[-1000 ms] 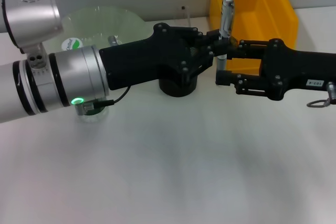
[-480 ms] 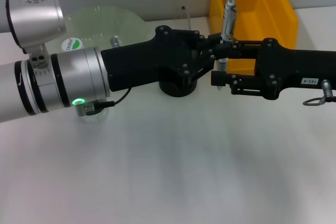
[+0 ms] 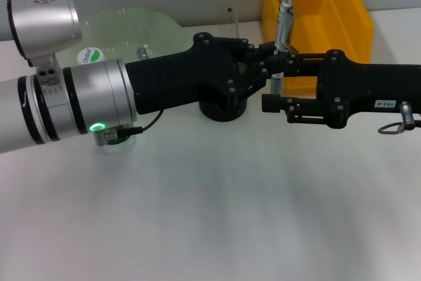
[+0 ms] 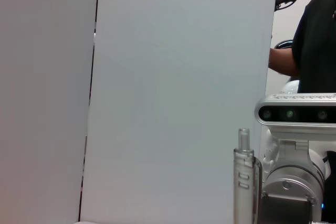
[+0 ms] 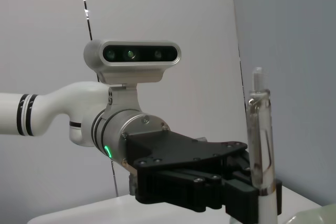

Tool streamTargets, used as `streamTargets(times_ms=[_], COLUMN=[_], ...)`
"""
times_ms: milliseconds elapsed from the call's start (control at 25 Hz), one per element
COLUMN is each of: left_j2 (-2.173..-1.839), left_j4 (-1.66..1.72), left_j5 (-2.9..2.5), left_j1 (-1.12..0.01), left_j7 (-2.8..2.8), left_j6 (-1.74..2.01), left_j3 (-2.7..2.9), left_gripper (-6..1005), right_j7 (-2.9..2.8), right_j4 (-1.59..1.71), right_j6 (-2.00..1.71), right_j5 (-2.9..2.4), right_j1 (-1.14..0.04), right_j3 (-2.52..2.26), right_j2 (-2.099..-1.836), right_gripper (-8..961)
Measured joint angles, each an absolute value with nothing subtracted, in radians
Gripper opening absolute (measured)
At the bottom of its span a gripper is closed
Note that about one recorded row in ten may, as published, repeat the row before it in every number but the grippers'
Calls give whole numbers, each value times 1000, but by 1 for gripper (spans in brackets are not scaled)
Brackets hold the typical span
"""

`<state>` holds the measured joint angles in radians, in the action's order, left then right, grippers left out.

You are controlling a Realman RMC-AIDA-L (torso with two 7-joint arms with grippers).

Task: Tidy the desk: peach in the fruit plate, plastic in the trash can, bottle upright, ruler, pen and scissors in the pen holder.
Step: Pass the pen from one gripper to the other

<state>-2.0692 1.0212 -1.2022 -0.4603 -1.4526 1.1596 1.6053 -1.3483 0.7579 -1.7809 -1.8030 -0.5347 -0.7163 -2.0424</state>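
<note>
Your left pincer (image 3: 266, 70) and right pincer (image 3: 276, 87) meet just above the black pen holder (image 3: 222, 108), only the left one closed on the pen (image 3: 281, 24). The pen stands upright, tip in the air right of the holder, in front of the yellow bin (image 3: 316, 4) on the tabletop (image 3: 210, 215).

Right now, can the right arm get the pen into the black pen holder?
Probably not directly: the left gripper sits over the pen holder, between it and the pen that this same gripper holds upright.
</note>
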Motion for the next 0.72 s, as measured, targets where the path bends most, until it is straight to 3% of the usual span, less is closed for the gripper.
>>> streamTargets(times_ms=[720], left_j2=[-2068], left_j4=[1020], left_j5=[-1203], left_j1=[-462], left_j7=[-1454], left_j6=[1162], left_j3=[1608], left_gripper=[136], right_j7=[-1348], right_j4=[773], right_j6=[-1781], right_j5=[-1803], right_j1=[-528], right_j3=[-716], right_j2=[-2042], right_gripper=[535])
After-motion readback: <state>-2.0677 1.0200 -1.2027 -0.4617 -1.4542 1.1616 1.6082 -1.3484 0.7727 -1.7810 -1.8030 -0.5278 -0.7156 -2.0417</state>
